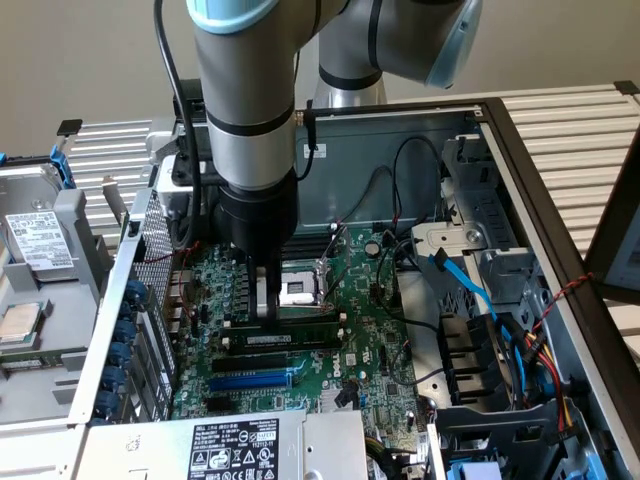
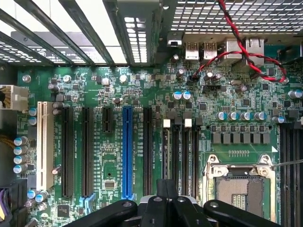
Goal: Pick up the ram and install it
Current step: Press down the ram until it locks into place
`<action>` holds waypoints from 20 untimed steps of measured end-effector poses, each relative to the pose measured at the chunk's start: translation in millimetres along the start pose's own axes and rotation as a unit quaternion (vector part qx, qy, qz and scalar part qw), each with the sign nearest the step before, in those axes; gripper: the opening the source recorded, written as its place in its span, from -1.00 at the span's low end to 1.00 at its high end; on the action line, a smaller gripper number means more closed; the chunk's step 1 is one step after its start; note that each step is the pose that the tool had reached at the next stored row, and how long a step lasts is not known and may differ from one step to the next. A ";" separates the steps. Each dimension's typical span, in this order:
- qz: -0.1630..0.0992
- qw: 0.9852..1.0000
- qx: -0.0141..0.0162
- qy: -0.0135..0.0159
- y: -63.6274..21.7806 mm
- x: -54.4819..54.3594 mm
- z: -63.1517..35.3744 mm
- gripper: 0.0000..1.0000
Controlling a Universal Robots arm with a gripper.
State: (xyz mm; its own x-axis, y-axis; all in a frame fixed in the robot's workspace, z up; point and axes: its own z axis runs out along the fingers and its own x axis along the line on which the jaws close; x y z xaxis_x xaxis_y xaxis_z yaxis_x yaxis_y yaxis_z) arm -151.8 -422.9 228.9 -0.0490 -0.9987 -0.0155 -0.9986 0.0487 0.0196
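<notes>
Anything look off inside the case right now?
Nothing is damaged or spilled. The CPU socket is empty, with no cooler on it. A red-and-black wire pair loops loosely across the motherboard near the rear ports.

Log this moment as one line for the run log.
gripper: shut, lowered over memory slots | ram: lying along slot beside gripper, seating unclear | CPU socket: open, empty

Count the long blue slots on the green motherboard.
1. The long blue plastic slot stands among long black slots on the green motherboard. The black tool covers part of the board; more may be hidden.
</notes>
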 end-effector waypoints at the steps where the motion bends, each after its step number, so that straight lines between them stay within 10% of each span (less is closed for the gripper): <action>1: 0.000 1.000 0.000 0.000 0.0 0.1 0.7 -0.80; 7: 0.000 1.000 0.000 -0.002 -0.4 0.6 1.1 -0.80; 20: 0.000 1.000 -0.014 -0.003 -19.1 0.6 -14.9 -0.80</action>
State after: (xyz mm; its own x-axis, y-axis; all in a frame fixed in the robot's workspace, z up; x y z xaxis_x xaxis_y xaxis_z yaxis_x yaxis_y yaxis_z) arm -132.5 -424.7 243.5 -0.0496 -0.9985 -0.0225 -0.9977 0.0484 0.0482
